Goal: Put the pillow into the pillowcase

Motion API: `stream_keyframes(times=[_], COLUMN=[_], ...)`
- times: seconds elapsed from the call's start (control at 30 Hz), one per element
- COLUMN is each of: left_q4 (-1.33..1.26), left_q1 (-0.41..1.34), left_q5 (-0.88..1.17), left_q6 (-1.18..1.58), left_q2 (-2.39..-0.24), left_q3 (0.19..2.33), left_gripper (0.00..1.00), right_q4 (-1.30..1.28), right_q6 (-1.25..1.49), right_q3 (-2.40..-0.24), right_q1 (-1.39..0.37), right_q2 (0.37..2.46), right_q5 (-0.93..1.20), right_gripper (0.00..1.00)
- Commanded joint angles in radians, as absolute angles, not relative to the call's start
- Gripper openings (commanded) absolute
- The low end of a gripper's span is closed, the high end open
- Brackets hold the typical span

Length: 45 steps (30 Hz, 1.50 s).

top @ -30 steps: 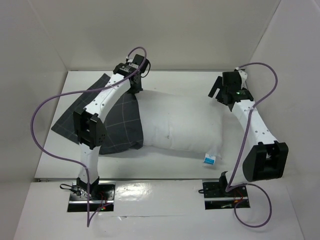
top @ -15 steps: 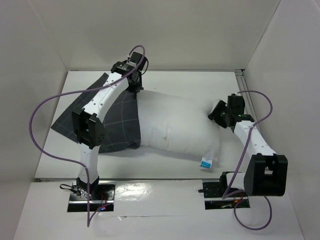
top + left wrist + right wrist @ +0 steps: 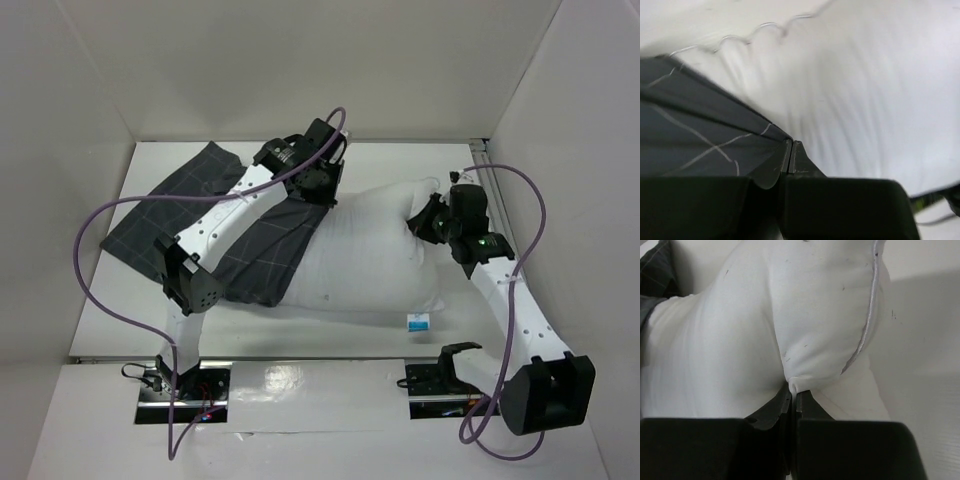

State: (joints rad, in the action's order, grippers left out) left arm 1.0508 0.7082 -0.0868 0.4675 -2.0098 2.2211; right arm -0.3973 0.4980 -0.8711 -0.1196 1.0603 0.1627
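Both sides have changed vs a second ago. The left gripper (image 3: 791,150) was at the pillow's far left corner; it now sits further right, and the pillowcase (image 3: 265,250) came with it. Its mouth edge now covers roughly the left third of the pillow (image 3: 375,250) instead of just the end. The right gripper (image 3: 794,392) was wide open over the right end; it has moved in and clamped on the pillow's far right corner, which now stands bunched up. The tag (image 3: 419,321) at the near right corner has barely moved

Hard to see: the pillow's left end is inside the pillowcase, so you can't tell how deep it reaches. From above, the left fingertips are hidden under the wrist. The left wrist view is soft and very close; you only get fabric and the jaw tips

Tools: left jaws are fully closed, pinching a fold of the dark checked pillowcase edge right against the white pillow. Right jaws are closed too, with a small nub of white pillow fabric squeezed between the tips, beside the piped seam

Placement: the pillow lies left-to-right across the middle of the table (image 3: 400,160), right end short of the right edge. The pillowcase spreads from the pillow toward the far left corner, wrinkled
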Motion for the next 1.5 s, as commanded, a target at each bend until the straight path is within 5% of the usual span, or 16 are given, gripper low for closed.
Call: stream_keyframes(times=[0.0, 0.17, 0.47, 0.53, 0.57, 0.6, 0.67, 0.77, 0.9, 1.07, 1.2, 1.47], left_q4=[0.917, 0.809, 0.840, 0.871, 0.885, 0.914, 0.942, 0.994, 1.003, 0.993, 0.896, 0.692], left_q1=[0.782, 0.747, 0.676, 0.676, 0.676, 0.676, 0.676, 0.676, 0.727, 0.759, 0.782, 0.752], left_q5=[0.222, 0.272, 0.219, 0.190, 0.178, 0.158, 0.073, -0.099, -0.360, -0.466, -0.486, -0.594], left_q6=[0.523, 0.554, 0.532, 0.512, 0.500, 0.479, 0.456, 0.433, 0.468, 0.737, 0.873, 0.928], left_q2=[-1.924, -1.936, -2.074, -2.074, -2.060, -2.028, -1.981, -1.847, -1.612, -1.291, -1.071, -1.089], left_q3=[2.336, 2.390, 2.411, 2.411, 2.411, 2.411, 2.364, 2.225, 1.876, 1.397, 1.044, 0.827], left_gripper=[0.00, 0.00, 0.00, 0.16, 0.32, 0.39, 0.63, 0.78, 0.80, 0.62, 0.72, 0.71], right_q4=[-0.365, -0.426, -0.495, -0.508, -0.517, -0.538, -0.560, -0.609, -0.652, -0.689, -0.709, -0.801], right_q6=[0.526, 0.558, 0.649, 0.626, 0.600, 0.589, 0.566, 0.534, 0.514, 0.503, 0.503, 0.485], right_q3=[-1.003, -1.042, -0.735, -0.735, -0.751, -0.781, -0.814, -0.876, -0.908, -0.884, -0.861, -0.839], right_q1=[-0.193, -0.235, -0.225, -0.190, -0.180, -0.167, -0.157, -0.144, -0.126, -0.126, -0.126, -0.126], right_q2=[1.015, 0.913, 0.842, 0.867, 0.897, 0.911, 0.931, 0.931, 0.919, 0.910, 0.901, 0.871], right_q5=[0.287, 0.200, -0.008, 0.026, 0.035, 0.044, 0.035, 0.006, 0.021, 0.066, 0.101, 0.213], right_gripper=[0.00, 0.00, 0.00, 0.04, 0.12, 0.38, 0.67, 0.85, 0.91, 0.96, 0.99, 1.00])
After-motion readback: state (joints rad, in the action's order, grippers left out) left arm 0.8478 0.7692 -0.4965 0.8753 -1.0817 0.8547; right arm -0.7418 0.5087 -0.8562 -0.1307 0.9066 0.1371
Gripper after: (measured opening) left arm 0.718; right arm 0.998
